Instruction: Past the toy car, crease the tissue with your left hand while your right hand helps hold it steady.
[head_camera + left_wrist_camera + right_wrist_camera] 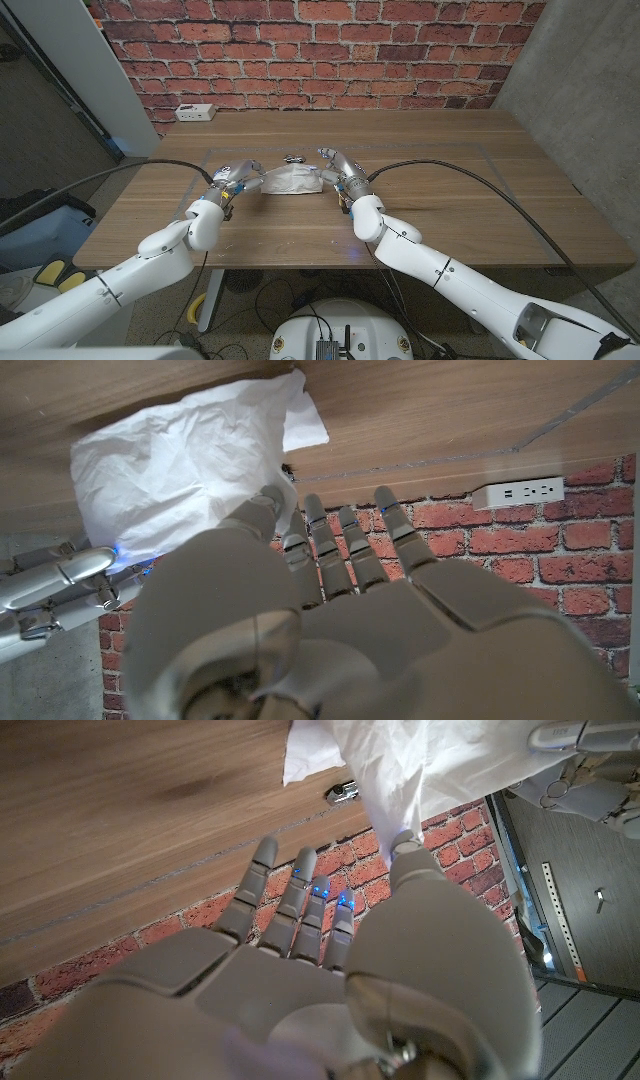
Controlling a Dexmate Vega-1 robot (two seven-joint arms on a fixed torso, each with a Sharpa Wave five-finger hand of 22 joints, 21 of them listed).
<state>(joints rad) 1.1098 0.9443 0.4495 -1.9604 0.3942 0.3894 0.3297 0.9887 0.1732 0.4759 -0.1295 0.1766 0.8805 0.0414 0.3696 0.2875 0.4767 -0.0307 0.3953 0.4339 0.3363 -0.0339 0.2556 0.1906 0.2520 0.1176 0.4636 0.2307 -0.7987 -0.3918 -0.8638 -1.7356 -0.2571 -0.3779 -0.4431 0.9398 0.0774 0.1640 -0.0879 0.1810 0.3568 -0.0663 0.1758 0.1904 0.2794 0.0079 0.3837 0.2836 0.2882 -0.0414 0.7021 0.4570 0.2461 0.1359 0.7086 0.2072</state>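
Spanning the scene from the brick wall [320, 40] forward: the wooden counter [450, 190], carrying everything but the tissue. Held up between the hands near its middle: the white tissue [292, 181], crumpled and puffed up, serving here as the landmark.

Reaching in to the tissue's left edge: the left hand [232, 180]. Touching that edge with the thumb and nearest finger, apparently pinching a fold, though a firm hold cannot be told; remaining fingers [350, 540] stretching out straight and apart, holding nothing.

Reaching in to the tissue's right edge: the right hand [338, 172]. Pressing into the paper with the thumb tip, other fingers [300, 890] fanning out past the sheet and free of it; true pinch or mere touch cannot be told.

Sitting just behind the tissue, toward the wall: the small toy car [294, 159]. Resting far beyond the tissue, by the wall on the left side: a white power strip [194, 112].

Judging the tissue: very light, soft, thin, tearing easily and sliding on smooth wood. Calling for a hold at opposite edges, pinning one side gently against the counter while folding the other over, pressing along the fold rather than tugging.
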